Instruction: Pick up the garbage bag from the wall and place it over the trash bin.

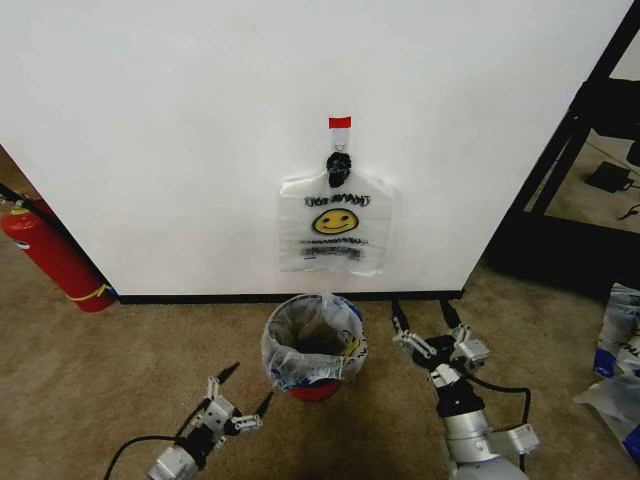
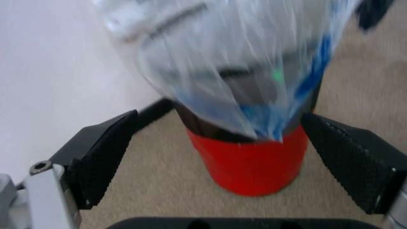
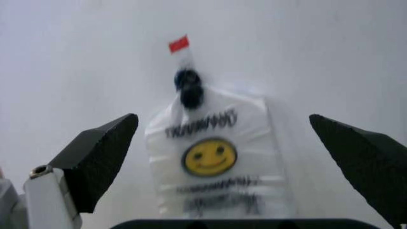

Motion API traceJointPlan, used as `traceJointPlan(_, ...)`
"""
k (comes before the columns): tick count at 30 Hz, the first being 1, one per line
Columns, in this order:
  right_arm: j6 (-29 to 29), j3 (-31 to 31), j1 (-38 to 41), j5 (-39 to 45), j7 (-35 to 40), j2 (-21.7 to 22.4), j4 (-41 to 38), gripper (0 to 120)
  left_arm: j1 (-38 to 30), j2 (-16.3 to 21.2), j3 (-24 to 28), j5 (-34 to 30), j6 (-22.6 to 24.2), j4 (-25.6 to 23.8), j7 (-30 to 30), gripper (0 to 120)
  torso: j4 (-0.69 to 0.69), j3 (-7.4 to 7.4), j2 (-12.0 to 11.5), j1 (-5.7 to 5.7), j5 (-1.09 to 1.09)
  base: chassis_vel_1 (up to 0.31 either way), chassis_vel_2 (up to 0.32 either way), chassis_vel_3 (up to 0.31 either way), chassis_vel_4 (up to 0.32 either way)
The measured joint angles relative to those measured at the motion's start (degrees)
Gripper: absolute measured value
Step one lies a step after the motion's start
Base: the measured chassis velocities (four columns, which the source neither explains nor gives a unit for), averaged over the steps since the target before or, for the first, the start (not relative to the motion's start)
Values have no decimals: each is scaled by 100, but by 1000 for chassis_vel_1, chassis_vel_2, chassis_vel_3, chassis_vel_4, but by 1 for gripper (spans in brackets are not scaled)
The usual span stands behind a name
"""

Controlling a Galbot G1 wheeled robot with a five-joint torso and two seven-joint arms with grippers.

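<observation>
while the garbage bag (image 1: 336,225) is hung from the hook (image 1: 339,165) on the wall (image 1: 180,120) above the trash bin (image 1: 313,345), the left gripper (image 1: 237,398) is held low and the right gripper (image 1: 424,325) is raised, both with fingers released. the bag is judged light, limp and slippery. it is best pinched near its handles.

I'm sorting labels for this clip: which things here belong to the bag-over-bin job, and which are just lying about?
Job:
garbage bag hanging from the hook on the wall
trash bin, already lined
left gripper, right gripper, both open

Lying about:
fire extinguisher
loose bags on the carpet
</observation>
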State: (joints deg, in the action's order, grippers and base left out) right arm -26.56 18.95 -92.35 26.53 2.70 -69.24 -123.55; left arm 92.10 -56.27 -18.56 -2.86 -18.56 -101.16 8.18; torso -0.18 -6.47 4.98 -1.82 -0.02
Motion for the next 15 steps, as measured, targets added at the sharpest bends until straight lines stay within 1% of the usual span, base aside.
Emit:
traceJointPlan(3,42,18,81,52,96,-25,-55,100,-215,3,205,10,188,169,-68,100,0,0,0,0,1,0,0,0,0)
traceJointPlan(4,82,23,103,73,129,-21,-69,100,-306,19,284,-40,220,235,-77,98,0,0,0,0,1,0,0,0,0)
traceJointPlan(5,82,23,103,73,129,-21,-69,100,-306,19,284,-40,220,235,-77,98,0,0,0,0,1,0,0,0,0)
traceJointPlan(8,177,40,141,137,194,5,-93,100,-500,127,521,-307,252,359,-10,92,0,0,0,-1,2,0,0,0,0)
traceJointPlan(9,208,41,154,165,216,12,-96,100,-541,160,592,-411,262,378,52,87,-1,0,0,-1,1,0,0,0,0)
traceJointPlan(11,288,32,228,230,281,37,-93,100,-597,191,703,-638,268,412,221,83,-1,0,0,-1,2,0,0,0,0)
traceJointPlan(13,373,-3,334,293,352,82,-46,100,-579,180,763,-736,268,414,321,71,1,0,0,-1,2,0,0,0,0)
traceJointPlan(14,373,-3,334,293,352,82,-46,100,-579,180,763,-736,268,414,321,71,1,0,0,-1,2,0,0,0,0)
traceJointPlan(15,405,-9,372,311,388,99,-22,100,-566,171,799,-742,269,414,335,67,2,0,0,-1,3,0,0,0,0)
